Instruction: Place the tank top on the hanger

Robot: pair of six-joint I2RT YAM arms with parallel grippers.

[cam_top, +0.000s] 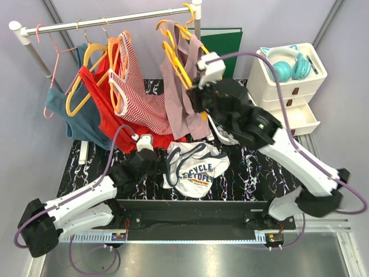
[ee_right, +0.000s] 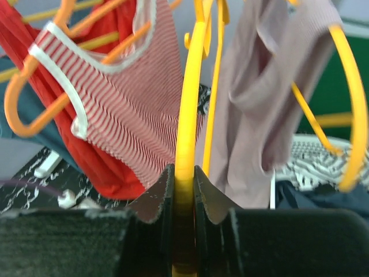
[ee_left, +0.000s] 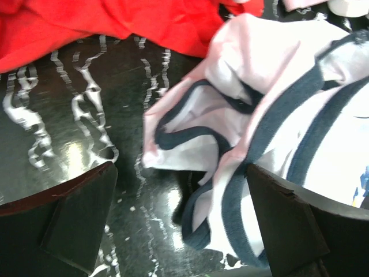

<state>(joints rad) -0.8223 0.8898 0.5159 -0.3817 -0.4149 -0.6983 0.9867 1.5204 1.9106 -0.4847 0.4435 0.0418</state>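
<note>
At the lower left of the top view, the left gripper [ee_left: 180, 170] sits low over the black marbled table [cam_top: 253, 167]. Its two fingers [ee_left: 75, 219] are spread wide apart and grip nothing. In its own camera, a navy-trimmed edge of the tank top [cam_top: 196, 167] lies between them, close to the finger on the right side of that picture. The tank top lies crumpled on the table in the middle of the top view, letters facing up, just right of that gripper. A red top [cam_top: 106, 109] and a red-and-white striped top [cam_top: 138, 98] hang from the rail [cam_top: 115, 20] above it. Right of these, in the upper middle, the right gripper [ee_right: 183, 179] is raised beside a mauve top [cam_top: 184, 98]. Its fingers are squeezed onto the thin yellow bar of the hanger [ee_right: 187, 115], which stands up straight from between them. At the far right sit white drawers [cam_top: 288, 81] with teal headphones [cam_top: 285, 63] on top.
</note>
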